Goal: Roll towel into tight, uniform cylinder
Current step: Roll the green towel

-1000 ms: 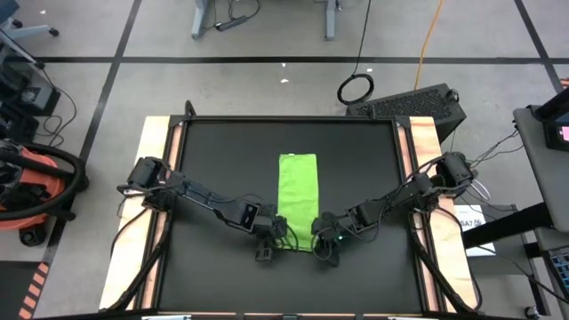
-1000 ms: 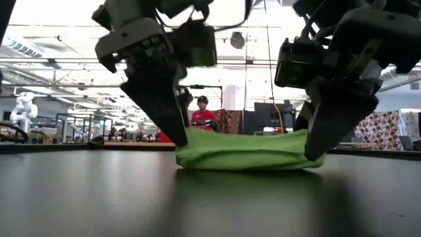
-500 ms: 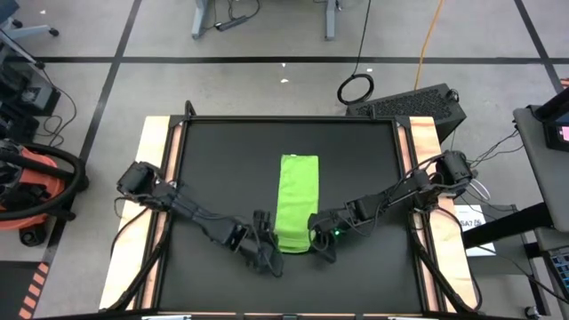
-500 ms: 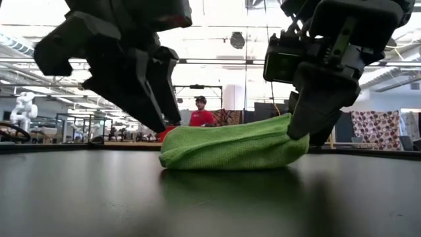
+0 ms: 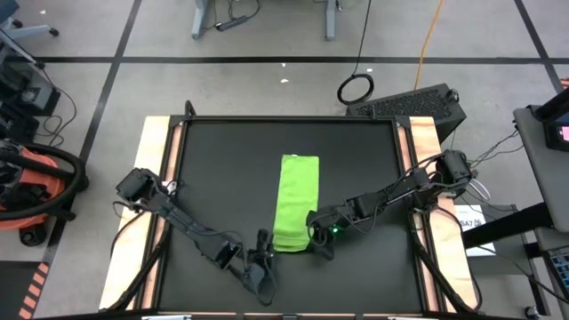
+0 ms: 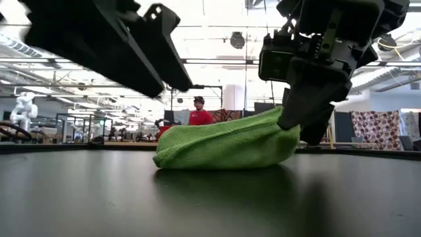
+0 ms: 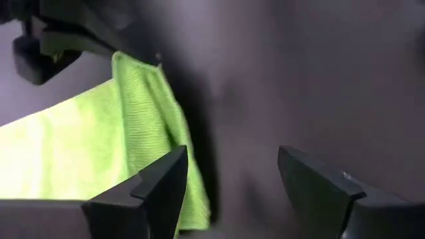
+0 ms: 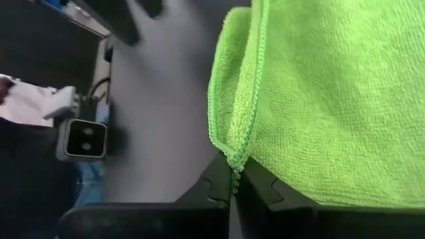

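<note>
One corner of the towel (image 5: 295,201) is pinched in the clenched right tool (image 5: 313,233), which lifts the near end off the black mat (image 5: 213,178) at mid-tabletop. The left tool (image 5: 259,268), released with jaws apart, hangs just beside that end. Rolling well probably means regripping the free corner level, so both sides turn evenly.

grey tiled floor (image 5: 267,84) with dark seams fills the upper frame; an orange cable (image 5: 430,36) upper right; bright ceiling lights (image 6: 217,39) overhead.
</note>
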Motion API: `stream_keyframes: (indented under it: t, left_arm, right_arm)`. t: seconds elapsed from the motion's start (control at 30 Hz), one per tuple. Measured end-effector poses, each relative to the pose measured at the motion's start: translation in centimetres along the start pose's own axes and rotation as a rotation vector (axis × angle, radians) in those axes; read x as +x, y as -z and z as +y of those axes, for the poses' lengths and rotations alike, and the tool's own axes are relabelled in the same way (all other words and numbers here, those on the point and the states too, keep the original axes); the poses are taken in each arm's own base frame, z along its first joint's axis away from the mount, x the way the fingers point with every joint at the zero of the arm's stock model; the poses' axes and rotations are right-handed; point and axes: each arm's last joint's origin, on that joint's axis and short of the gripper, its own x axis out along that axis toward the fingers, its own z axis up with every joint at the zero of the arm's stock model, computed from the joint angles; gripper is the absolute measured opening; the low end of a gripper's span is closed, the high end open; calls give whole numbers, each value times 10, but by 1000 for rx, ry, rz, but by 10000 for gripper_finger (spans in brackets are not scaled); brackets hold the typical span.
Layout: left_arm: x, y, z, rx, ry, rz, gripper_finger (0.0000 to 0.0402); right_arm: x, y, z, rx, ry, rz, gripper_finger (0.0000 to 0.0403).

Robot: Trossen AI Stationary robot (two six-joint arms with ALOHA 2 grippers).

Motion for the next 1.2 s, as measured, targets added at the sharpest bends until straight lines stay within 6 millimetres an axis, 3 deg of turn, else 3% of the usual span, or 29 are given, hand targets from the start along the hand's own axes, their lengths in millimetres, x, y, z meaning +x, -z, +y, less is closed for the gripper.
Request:
stream_keyframes:
  t: [0.17,0.47,0.7,0.9,1.2]
  left_arm:
    - [17,11,-3,-11,-116,46,242]
    - [47,29,0,-45,-168,132,242]
    - [53,30,8,-105,-204,133,237]
    - [57,32,18,-104,-189,152,163]
    - [62,33,29,-88,-98,175,38]
  right_arm:
    - [-1,-3,0,12,-24,-11,2]
    - [-1,-3,0,24,-24,-10,2]
    - [-1,-2,0,34,-17,0,2]
    - [-1,-1,0,35,-27,23,6]
    - [-1,6,-3,-3,-8,96,58]
